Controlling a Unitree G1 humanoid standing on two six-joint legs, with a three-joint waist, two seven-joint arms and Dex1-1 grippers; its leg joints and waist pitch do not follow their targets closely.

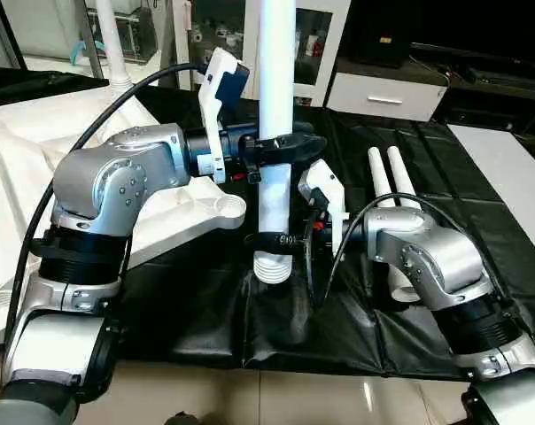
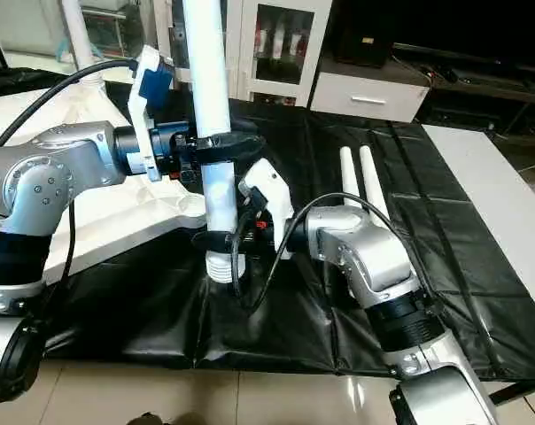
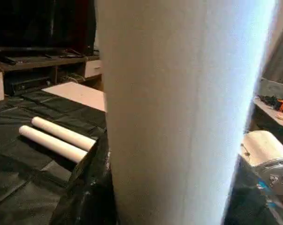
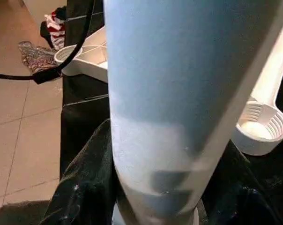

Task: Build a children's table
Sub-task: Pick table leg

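- My right gripper holds one long tapered round white plastic leg [image 1: 275, 106] upright, its long axis vertical and its ribbed, threaded end [image 1: 271, 265] pointing down, just above the black sheet [image 1: 205, 310] that covers the surface.
- Furthest left, the large white plastic table top [image 1: 37, 168] lies underside up, its moulded ribs showing; another white leg [image 1: 111, 44] stands in its far corner socket.
- The top's near rounded corner socket [image 1: 223, 210] sits just left of the held leg's lower end, open side up. As I judge it, the coming move turns on this: my right gripper must keep hold of the leg alone as the left lets go.
- My left gripper [image 1: 272, 152] is letting go of the leg at mid-height, the black fingers opening around its smooth, glossy wall; this arm is the nearer one to the socket.
- My right gripper [image 1: 276, 240] grips the same leg lower down, just above the threads.
- Right of the arms, two more smooth white tapered legs [image 1: 387, 177] lie side by side on the sheet, pointing away from me, partly hidden behind my right forearm.
- The sheet is creased and slightly shiny.
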